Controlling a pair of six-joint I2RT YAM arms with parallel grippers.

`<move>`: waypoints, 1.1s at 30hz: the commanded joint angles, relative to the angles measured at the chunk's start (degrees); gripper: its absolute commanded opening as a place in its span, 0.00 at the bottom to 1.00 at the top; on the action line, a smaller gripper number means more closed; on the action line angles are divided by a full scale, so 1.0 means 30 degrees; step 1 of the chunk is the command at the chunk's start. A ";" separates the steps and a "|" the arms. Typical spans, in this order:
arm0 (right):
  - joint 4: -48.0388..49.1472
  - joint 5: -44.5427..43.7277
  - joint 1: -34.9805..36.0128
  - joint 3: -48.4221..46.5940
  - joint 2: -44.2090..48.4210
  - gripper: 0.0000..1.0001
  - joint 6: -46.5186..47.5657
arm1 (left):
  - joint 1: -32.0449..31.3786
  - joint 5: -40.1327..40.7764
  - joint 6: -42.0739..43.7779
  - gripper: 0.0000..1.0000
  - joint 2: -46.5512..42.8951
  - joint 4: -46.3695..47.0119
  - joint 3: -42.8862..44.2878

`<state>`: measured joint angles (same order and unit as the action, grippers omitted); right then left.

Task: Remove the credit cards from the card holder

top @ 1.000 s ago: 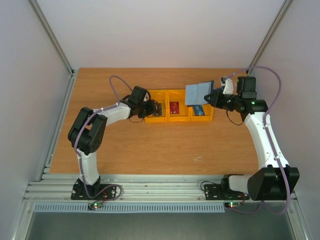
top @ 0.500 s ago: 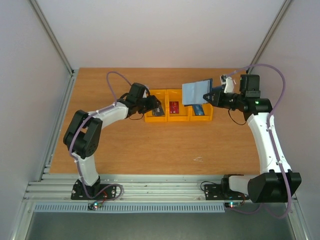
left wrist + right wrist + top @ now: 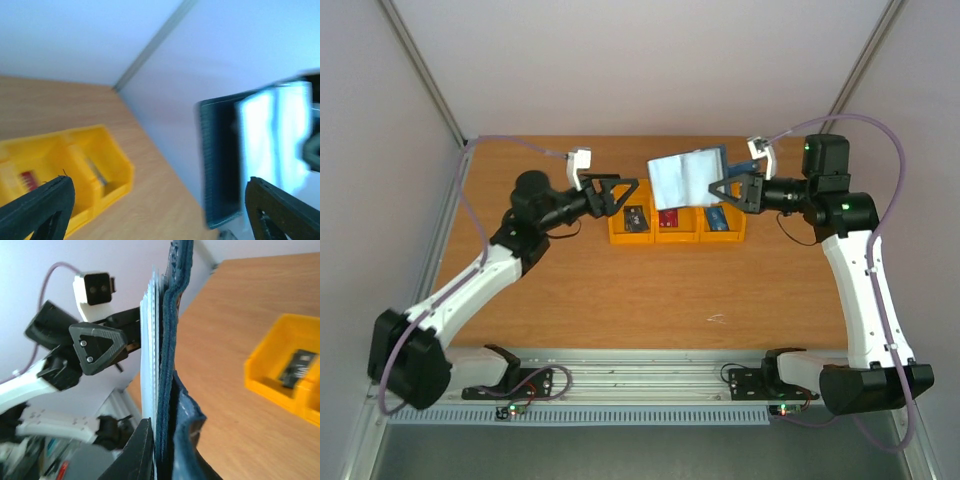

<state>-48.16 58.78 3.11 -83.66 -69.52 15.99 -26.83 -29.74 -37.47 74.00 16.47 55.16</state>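
Observation:
My right gripper (image 3: 716,190) is shut on the edge of the card holder (image 3: 684,179), holding it open and upright above the bins. In the right wrist view the card holder (image 3: 170,355) stands on edge between my right gripper's (image 3: 167,460) fingers, navy cover on the right and pale sleeves on the left. My left gripper (image 3: 625,196) is open and empty, level with the holder's left side and a little short of it. From the left wrist the card holder (image 3: 250,150) is blurred ahead of the left gripper (image 3: 160,215). A black card (image 3: 636,217), a red card (image 3: 668,218) and a blue card (image 3: 718,220) each lie in a separate bin.
A row of three joined yellow bins (image 3: 675,238) sits at mid table beneath the holder. The same bins (image 3: 75,155) show in the left wrist view, and one bin (image 3: 265,375) in the right wrist view. Grey walls close in the table (image 3: 620,300) on three sides.
My left gripper has opened, left the black card in the left bin, and risen toward the holder. My right gripper has carried the holder up and to the left.

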 commanded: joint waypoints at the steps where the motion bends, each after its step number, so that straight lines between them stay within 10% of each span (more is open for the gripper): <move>1: -0.1030 0.2051 0.2471 -0.1470 0.0259 0.01 0.1269 | 0.0243 -0.5924 0.0071 0.97 -0.2446 0.4304 -0.2016; 15: 0.0652 -0.2571 0.9270 -0.0632 0.1192 0.01 0.0634 | 0.0156 -0.8763 -0.0055 0.89 -0.7000 0.5219 -0.4510; 25: 0.1702 -0.4101 1.0686 0.0208 0.1625 0.02 -0.0078 | -0.0739 -0.7076 0.0200 0.04 -0.7489 0.4796 -0.4405; 33: 0.2185 -0.6297 1.0681 0.1057 0.3171 0.48 0.0366 | -0.0754 -0.6848 0.0456 0.00 -0.8102 0.4397 -0.4645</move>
<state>-43.90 43.72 34.74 -81.43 -63.59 16.69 -28.75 -50.48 -37.04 51.55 27.40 41.41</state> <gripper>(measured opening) 0.430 0.039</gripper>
